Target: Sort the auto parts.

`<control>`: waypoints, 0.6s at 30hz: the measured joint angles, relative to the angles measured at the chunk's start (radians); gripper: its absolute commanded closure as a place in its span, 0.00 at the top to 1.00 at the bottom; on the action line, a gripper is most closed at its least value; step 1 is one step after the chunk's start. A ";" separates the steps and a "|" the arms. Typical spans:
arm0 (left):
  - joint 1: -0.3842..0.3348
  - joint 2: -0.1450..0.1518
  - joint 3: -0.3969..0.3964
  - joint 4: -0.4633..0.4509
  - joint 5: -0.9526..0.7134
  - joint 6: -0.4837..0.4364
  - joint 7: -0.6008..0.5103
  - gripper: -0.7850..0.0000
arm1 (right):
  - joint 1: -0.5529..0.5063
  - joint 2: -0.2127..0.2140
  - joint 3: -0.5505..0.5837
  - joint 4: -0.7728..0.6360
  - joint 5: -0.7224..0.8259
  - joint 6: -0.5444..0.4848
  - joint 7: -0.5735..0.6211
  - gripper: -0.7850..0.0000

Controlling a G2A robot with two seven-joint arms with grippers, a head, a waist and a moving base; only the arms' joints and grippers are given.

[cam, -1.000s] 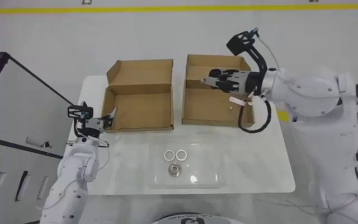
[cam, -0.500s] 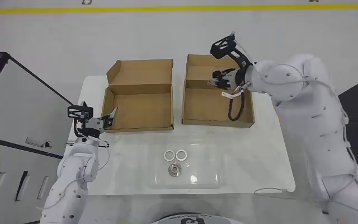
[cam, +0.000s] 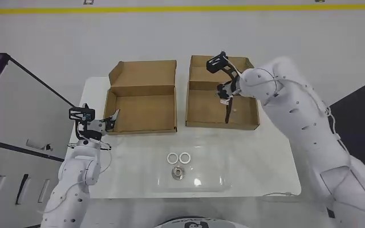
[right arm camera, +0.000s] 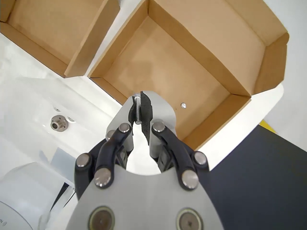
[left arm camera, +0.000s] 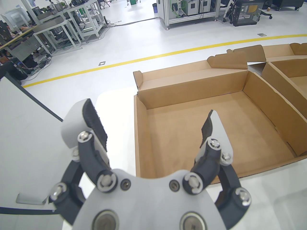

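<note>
- The right claw is closed to a narrow slit on a short steel bolt with a threaded shank. Its ribbed black rubber pads press the bolt from both sides, and the bolt lies lengthwise along the fingers.
- Directly beneath this claw is the right box, a shallow rectangle of plain brown corrugated cardboard with its lid flap folded back. The claw hangs above the box's floor.
- One small, round, shiny fastener lies alone on that floor, below and just beside the claw's tips and apart from the walls.
- Farther from the right claw, outside the box on the robot's side, a clear plastic tray rests on the smooth white table.
- In the tray sits a grey metal flanged hub, round with a bore through its middle. Just past it, toward the boxes, two flat white rings lie side by side.
- Well apart from all this, the left claw stands wide open over the table's edge. Its two black-padded fingers are spread far apart, holding nothing and touching nothing.
- Just ahead of the left claw is the left box, made of the same brown cardboard. It is open, with a bare floor and short flaps at its corners.
- Beyond the left box, farther from the left claw, the right box stands beside it across a narrow gap.
</note>
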 measured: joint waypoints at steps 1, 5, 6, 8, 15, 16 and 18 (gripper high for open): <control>0.000 0.000 0.000 0.000 0.000 0.000 0.000 1.00 | 0.003 -0.002 -0.007 0.010 0.001 0.001 0.002 0.00; 0.000 0.000 0.000 0.000 0.000 0.000 0.000 1.00 | 0.005 -0.009 -0.040 0.049 -0.029 0.009 0.010 0.00; 0.000 0.000 0.000 0.000 0.000 0.000 0.000 1.00 | 0.005 -0.010 -0.048 0.057 -0.037 0.011 0.014 0.00; 0.000 0.000 0.000 0.000 0.000 0.000 0.000 1.00 | 0.006 -0.013 -0.065 0.077 -0.062 0.016 0.026 0.00; 0.000 0.000 0.000 0.000 0.000 0.000 0.000 1.00 | 0.004 -0.022 -0.096 0.137 -0.096 0.041 0.044 0.00; 0.000 0.000 0.000 0.000 0.000 0.000 0.000 1.00 | 0.002 -0.024 -0.097 0.142 -0.093 0.042 0.043 0.00; 0.000 0.000 0.000 0.000 0.000 0.000 0.000 1.00 | 0.000 -0.025 -0.095 0.147 -0.083 0.046 0.038 0.00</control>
